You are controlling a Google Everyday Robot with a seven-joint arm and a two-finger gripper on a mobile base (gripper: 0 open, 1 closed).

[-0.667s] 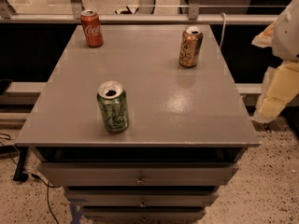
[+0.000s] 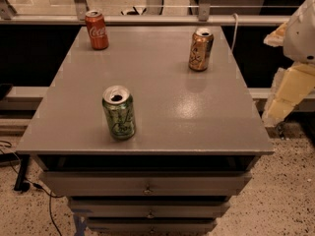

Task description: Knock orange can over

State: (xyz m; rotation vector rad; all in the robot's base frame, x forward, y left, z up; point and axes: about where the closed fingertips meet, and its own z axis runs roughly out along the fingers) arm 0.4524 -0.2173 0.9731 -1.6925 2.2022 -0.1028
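The grey table (image 2: 147, 127) stands before a railing. The orange can (image 2: 201, 49) is upright near the table's far right corner. My gripper (image 2: 290, 95) hangs off the table's right side; open or closed, I cannot tell. Shoving too hard could send the can off the table's edge.

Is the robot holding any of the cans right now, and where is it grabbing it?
No, none. The gripper hangs beside the right edge of the table, touching nothing. The orange can stands free on it.
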